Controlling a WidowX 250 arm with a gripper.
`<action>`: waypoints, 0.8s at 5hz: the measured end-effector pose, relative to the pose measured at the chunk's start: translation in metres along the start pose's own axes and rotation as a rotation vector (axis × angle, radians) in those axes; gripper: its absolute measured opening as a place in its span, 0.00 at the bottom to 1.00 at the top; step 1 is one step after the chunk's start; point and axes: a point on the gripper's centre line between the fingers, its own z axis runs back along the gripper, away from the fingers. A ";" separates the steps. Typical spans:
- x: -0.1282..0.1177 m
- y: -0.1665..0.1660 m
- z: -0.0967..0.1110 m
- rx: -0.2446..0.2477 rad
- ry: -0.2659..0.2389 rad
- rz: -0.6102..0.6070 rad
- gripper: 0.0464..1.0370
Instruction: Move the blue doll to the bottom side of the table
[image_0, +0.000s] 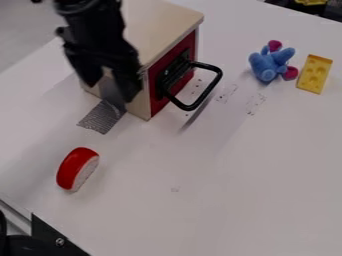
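Observation:
The black gripper (109, 90) hangs at the upper left, in front of the wooden box's left side, with its two fingers spread apart and no object seen held between them. Far to its right, near the upper right of the table, lies the blue doll (268, 64), a small plush with magenta parts at its top and right side. A wide stretch of table separates the doll from the gripper. The white table (220, 200) spreads down to the lower edge of the view.
A wooden box (159, 25) with a red front and black handle (215, 85) stands beside the arm. Yellow toy cheese (314, 74) lies just right of the doll. A red and white toy piece (77, 169) rests lower left. Grey tape (102, 117) is below the gripper.

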 end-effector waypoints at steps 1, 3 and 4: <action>0.049 -0.026 -0.012 -0.014 -0.060 -0.105 0.96; 0.141 -0.076 -0.052 0.020 -0.076 -0.232 0.96; 0.188 -0.092 -0.071 0.065 -0.084 -0.273 0.96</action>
